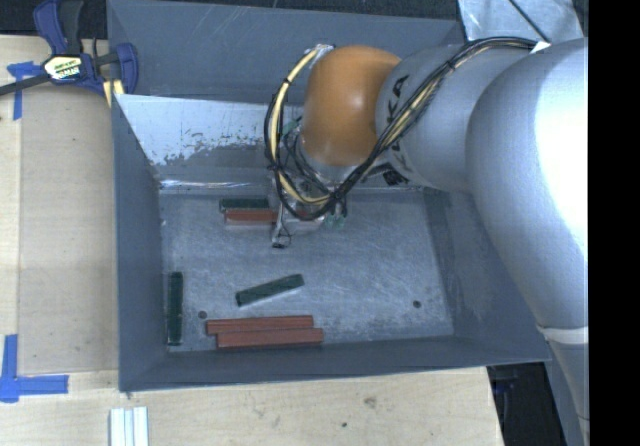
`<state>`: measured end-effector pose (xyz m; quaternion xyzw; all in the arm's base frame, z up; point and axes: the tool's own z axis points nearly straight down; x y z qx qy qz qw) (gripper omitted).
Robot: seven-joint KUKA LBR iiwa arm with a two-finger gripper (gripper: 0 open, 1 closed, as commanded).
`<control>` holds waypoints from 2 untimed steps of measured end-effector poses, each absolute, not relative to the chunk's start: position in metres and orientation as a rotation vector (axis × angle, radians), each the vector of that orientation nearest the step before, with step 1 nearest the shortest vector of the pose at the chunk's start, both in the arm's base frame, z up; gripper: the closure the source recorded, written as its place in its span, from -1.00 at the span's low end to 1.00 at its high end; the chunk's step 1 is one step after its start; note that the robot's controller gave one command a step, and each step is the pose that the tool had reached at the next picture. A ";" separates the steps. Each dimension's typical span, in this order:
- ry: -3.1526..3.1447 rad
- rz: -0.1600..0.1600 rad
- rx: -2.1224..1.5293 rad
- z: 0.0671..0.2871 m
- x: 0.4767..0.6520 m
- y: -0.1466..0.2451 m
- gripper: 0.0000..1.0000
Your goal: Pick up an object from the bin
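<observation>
Grey metal bin (300, 29) with sloped walls and a scuffed, speckled floor, sparsely filled. The arm (500, 134) comes in from the right and takes up the bin's right and upper middle. The orange cover (345, 104) on its wrist and looped cables (285, 129) hang over the back of the floor.

The gripper (281, 236) pokes out below the cover, low over the floor in the back half, a little left of centre. Whether the pincer is wide or narrow cannot be told, since the cover and cables hide most of it. Nothing is seen held.

The nearest thing is a short brown bar (250, 218) just left of the gripper tip, close to the back wall. A short dark green bar (245, 204) lies flat against its far side, parallel to it. Whether the tip touches the brown bar cannot be told.

Other things:
- A dark green stick (270, 290) lies flat and slightly tilted on the middle of the floor, in front of the gripper and apart from it.
- Two long brown bars (265, 331) lie side by side along the front wall, well apart from the gripper.
- A dark green strip (175, 308) lies lengthwise along the left wall in the front-left corner, its near end close to the long bars.

The floor between the gripper and the short brown bar is bare. What lies under the wrist is hidden.
</observation>
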<state>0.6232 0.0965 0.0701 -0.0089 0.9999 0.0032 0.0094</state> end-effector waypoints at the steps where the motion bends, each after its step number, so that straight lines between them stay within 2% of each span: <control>1: 3.125 0.009 -0.057 0.077 0.619 0.095 1.00; 2: 3.138 0.001 -0.030 0.193 0.599 0.095 1.00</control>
